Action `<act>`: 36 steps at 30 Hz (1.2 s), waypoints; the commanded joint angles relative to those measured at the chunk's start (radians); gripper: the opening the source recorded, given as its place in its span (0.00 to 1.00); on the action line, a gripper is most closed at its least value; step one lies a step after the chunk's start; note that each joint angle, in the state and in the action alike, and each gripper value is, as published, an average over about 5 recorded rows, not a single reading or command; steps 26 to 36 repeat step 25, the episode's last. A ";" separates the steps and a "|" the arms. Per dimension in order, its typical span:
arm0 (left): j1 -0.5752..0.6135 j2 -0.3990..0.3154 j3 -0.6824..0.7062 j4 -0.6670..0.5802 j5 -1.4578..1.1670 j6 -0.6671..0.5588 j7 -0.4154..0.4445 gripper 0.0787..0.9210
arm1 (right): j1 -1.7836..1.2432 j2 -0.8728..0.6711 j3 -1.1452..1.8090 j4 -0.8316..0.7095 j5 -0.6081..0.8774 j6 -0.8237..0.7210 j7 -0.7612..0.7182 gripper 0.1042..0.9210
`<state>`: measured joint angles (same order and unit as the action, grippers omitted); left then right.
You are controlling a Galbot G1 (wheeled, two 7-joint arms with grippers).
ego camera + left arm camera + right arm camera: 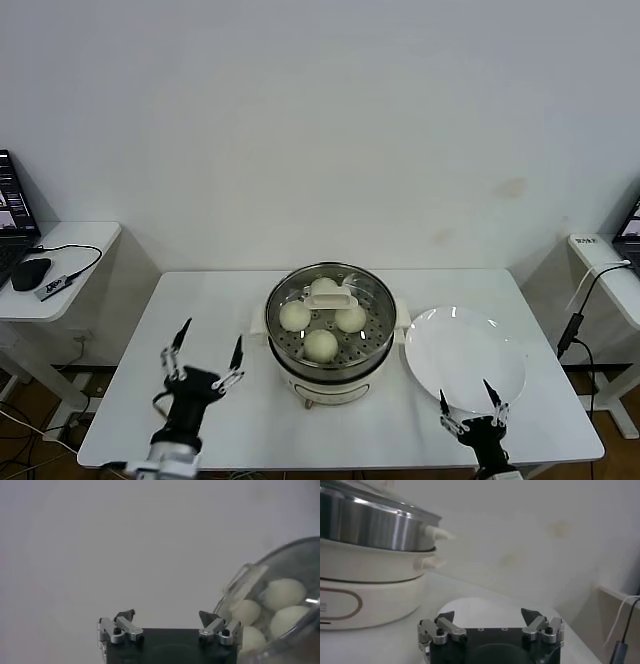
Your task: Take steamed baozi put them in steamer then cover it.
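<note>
Four steamed baozi (pixel 320 318) sit in the steamer (pixel 330 350) at desk (pixel 220 300) centre, cover (pixel 330 297) on. My left tool (pixel 205 360), at eight o'clock, is spread and empty; I'd back it away level. Right tool (pixel 468 405), spread, waits at four o'clock by the plate (pixel 465 360).

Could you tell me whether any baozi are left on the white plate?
No, the white plate is bare, and all four baozi sit inside the steamer under the glass cover.
</note>
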<state>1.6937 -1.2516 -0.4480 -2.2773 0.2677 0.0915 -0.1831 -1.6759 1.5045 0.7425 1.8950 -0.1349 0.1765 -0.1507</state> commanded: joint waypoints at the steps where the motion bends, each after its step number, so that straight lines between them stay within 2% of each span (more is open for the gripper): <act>1: 0.205 -0.002 -0.149 0.100 -0.637 -0.176 -0.097 0.88 | -0.079 -0.064 -0.003 0.048 0.096 -0.015 -0.006 0.88; 10: 0.220 -0.017 -0.145 0.120 -0.588 -0.180 -0.057 0.88 | -0.126 -0.091 -0.022 0.087 0.142 -0.031 -0.016 0.88; 16: 0.218 -0.022 -0.145 0.125 -0.561 -0.176 -0.033 0.88 | -0.141 -0.112 -0.040 0.112 0.189 -0.097 -0.025 0.88; 36: 0.212 -0.032 -0.143 0.148 -0.550 -0.182 -0.040 0.88 | -0.141 -0.111 -0.047 0.138 0.200 -0.118 -0.028 0.88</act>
